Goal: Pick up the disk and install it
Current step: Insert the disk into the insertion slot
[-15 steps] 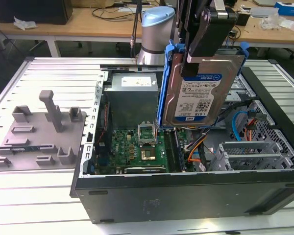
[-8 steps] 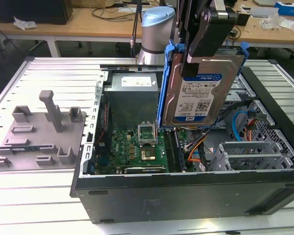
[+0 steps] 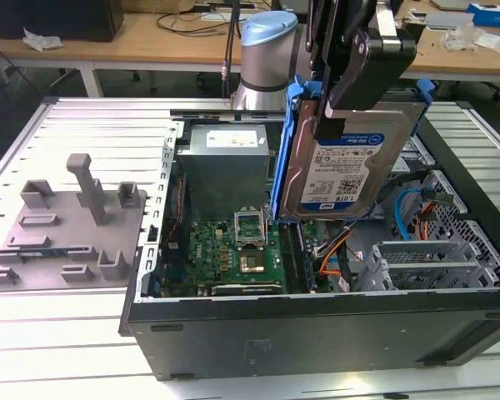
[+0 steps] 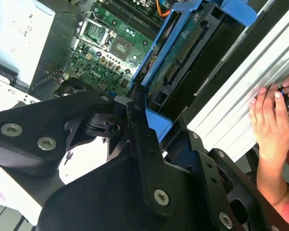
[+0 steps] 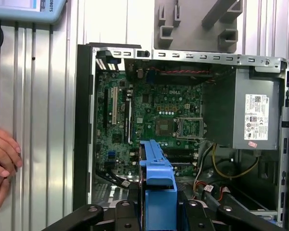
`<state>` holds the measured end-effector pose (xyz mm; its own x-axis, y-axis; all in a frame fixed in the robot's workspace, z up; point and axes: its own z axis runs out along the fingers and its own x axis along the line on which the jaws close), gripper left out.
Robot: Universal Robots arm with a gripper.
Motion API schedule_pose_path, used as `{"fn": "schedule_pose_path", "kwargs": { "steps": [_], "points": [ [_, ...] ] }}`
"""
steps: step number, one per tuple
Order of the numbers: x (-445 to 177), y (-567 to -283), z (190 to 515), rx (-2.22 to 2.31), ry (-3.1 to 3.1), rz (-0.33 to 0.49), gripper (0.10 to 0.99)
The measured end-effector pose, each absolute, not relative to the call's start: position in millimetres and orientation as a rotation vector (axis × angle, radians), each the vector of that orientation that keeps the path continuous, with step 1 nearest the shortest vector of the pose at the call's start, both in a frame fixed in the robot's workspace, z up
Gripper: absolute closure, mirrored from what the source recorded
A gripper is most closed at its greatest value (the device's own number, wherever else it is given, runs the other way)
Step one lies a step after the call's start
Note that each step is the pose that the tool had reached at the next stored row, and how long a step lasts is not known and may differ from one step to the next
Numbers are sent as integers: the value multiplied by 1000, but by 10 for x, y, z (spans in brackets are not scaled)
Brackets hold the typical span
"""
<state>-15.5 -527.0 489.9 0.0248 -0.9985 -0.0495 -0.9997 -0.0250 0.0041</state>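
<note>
The claw (image 3: 327, 123), clenched on one disk (image 3: 343, 171), holds it on edge above one open computer case (image 3: 317, 329).

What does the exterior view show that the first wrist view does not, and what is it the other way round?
Exterior view: the disk with its labelled silver face, held nearly upright by the robot's hand above the open computer case.
First wrist view: a person's fingers on the ribbed table beside the case.
Both: the green motherboard, the grey power supply and the disk's blue carrier frame.
</note>
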Motion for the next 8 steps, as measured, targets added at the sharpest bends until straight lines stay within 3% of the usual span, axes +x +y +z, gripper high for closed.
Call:
{"fn": "schedule_pose_path", "kwargs": {
  "steps": [8],
  "points": [
    [-73, -5282, 4887, -2183, 2212, 61, 718]
  ]
}}
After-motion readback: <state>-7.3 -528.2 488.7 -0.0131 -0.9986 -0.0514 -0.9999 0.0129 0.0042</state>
